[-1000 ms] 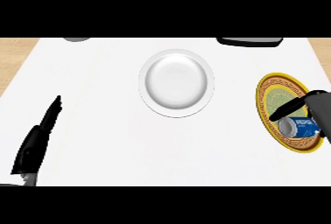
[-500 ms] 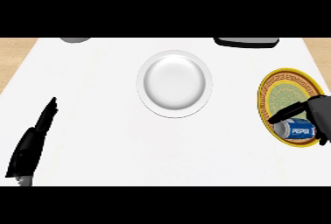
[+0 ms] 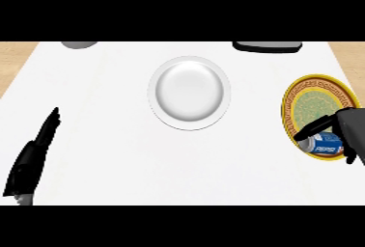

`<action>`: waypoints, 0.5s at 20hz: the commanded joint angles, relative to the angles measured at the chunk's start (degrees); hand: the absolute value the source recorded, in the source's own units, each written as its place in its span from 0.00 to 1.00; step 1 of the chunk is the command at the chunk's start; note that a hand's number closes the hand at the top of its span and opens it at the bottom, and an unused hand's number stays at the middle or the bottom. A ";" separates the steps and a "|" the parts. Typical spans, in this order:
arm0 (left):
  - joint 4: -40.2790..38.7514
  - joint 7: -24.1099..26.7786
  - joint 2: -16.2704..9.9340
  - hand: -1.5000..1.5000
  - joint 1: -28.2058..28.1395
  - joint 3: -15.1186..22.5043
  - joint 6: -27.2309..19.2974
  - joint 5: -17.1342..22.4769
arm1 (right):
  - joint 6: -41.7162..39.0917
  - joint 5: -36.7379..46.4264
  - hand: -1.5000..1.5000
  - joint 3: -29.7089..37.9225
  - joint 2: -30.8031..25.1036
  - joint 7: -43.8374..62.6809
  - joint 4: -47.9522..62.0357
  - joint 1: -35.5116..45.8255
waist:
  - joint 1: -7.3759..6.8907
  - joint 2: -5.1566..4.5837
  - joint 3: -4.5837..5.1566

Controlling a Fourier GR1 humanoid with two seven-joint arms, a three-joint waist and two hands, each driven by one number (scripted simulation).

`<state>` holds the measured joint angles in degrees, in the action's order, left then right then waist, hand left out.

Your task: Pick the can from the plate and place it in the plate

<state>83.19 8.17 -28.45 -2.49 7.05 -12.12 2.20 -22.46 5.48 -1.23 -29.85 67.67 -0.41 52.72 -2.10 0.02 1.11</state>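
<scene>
Head view, early grasp stage. At far left we see the left hand (image 3: 32, 161) resting on the table (image 3: 107, 144) with fingers straight, holding nothing. In the middle stands the white plate (image 3: 189, 92), bare and awaiting its load. At right the can (image 3: 327, 146) lies on its side at the near rim of the gold-rimmed plate (image 3: 317, 87), with the right hand (image 3: 348, 132) curled over it, thumb across its top. We judge the pick begun but lift, carry and placement all undone. Against the earlier frames, the can has shifted only slightly under the right hand, and the left hand has stayed about where it was
</scene>
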 commanded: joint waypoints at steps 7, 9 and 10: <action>0.76 -0.94 0.38 0.50 -0.81 -0.32 0.37 0.11 | -7.31 -0.96 0.00 1.04 1.15 12.86 0.37 -3.43 | 0.87 -0.36 -1.07; 0.01 -0.06 0.50 0.50 -0.25 -0.22 0.22 -0.56 | -5.28 -1.39 0.00 1.50 2.86 12.29 0.36 -4.22 | 0.72 -0.64 -1.08; 0.74 0.13 0.11 0.50 -1.98 -0.48 0.73 -0.04 | -6.99 -1.24 0.00 1.37 1.05 12.66 0.36 -4.25 | 0.58 -0.41 -1.06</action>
<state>83.81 7.81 -28.49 -3.23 6.62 -11.77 2.01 -24.60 4.96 -0.53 -29.80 67.47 -1.05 50.80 -1.87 0.56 1.51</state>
